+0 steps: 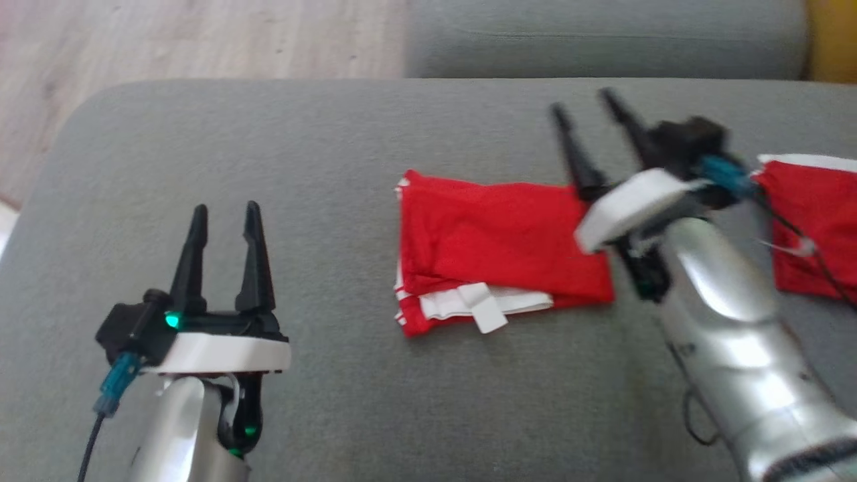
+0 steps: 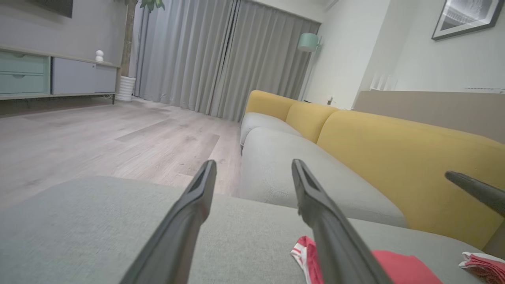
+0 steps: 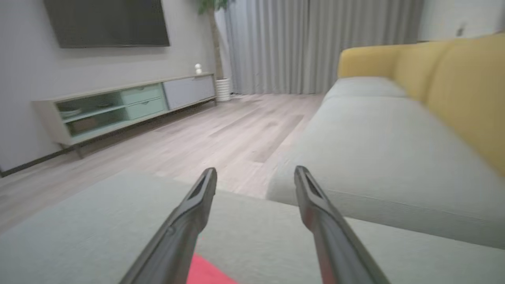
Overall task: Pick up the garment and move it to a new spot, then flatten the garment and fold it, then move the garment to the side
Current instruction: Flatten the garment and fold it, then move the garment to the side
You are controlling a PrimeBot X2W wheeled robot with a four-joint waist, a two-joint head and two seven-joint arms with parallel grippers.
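The garment (image 1: 495,248) is a red cloth with white trim, folded into a rectangle in the middle of the grey cushion (image 1: 335,167). Its edge also shows as red garment (image 2: 398,268) low in the left wrist view, and a red corner of the garment (image 3: 209,274) lies under my right fingers. My right gripper (image 1: 582,102) hangs open over the fold's right end, fingers pointing away, nothing between them. My left gripper (image 1: 225,211) stands open and empty well to the left of the garment. Both show open jaws up close: left gripper (image 2: 253,163), right gripper (image 3: 255,170).
A second red and white cloth (image 1: 813,227) lies at the cushion's right edge, behind my right forearm. A grey sofa seat (image 2: 284,165) with yellow backs (image 2: 394,157) stands beyond a gap. Wooden floor (image 3: 221,134) lies past the cushion's far left edge.
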